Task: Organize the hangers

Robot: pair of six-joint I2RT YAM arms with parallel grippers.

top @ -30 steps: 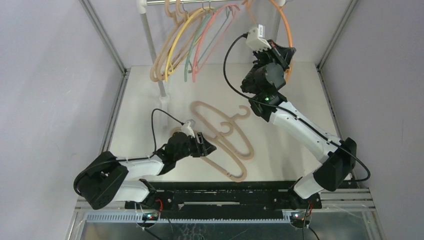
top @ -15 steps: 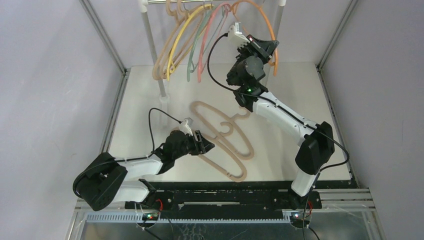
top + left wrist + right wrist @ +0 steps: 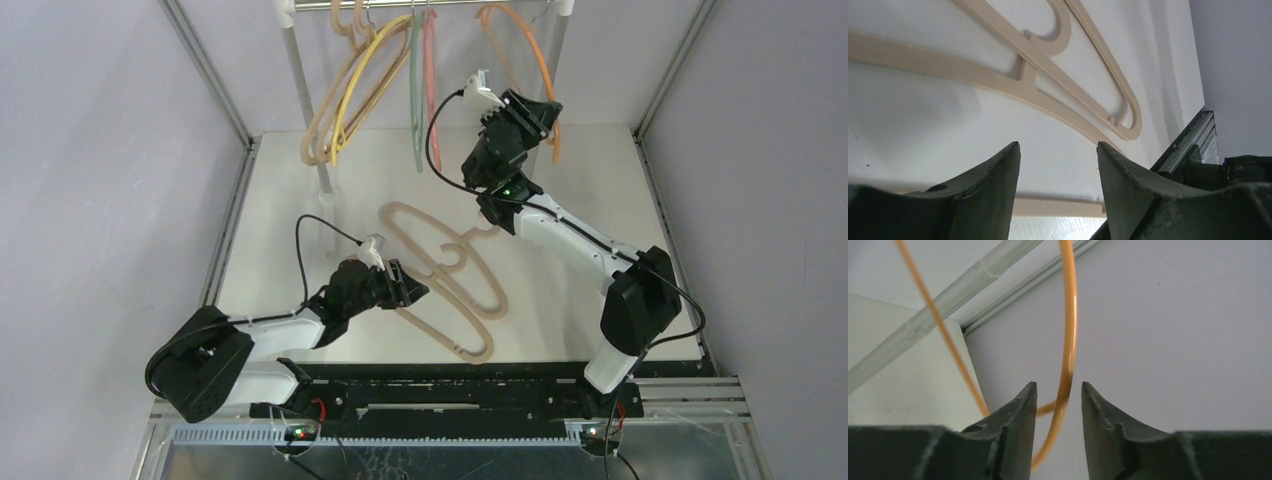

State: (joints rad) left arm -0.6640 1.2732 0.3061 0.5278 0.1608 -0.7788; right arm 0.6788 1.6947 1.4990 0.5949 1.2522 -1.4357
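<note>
Beige [image 3: 328, 118], yellow [image 3: 366, 75], green [image 3: 415, 105], pink [image 3: 431, 70] and orange [image 3: 541, 62] hangers hang from the rail at the back. Two thick beige hangers [image 3: 447, 272] lie overlapped on the table. My left gripper [image 3: 413, 291] is open and low over the table at their left side; in the left wrist view a beige hanger bar [image 3: 1058, 207] runs crosswise beneath its fingers, with the other beige hanger [image 3: 1048, 67] ahead. My right gripper [image 3: 543, 108] is raised by the orange hanger. In the right wrist view its open jaws [image 3: 1058, 385] have the orange wire [image 3: 1068, 340] between them, unclamped.
The white-and-metal rail frame has a left post [image 3: 303, 95] standing on the table's back left and a right post [image 3: 556, 45] behind my right gripper. Grey walls and metal corner struts [image 3: 210, 75] close in both sides. A black rail [image 3: 450, 375] runs along the near edge.
My right arm has swung left along the rail and the orange hanger has moved left with it. The green and pink hangers have settled from a slant to hanging straight. My left gripper has barely moved.
</note>
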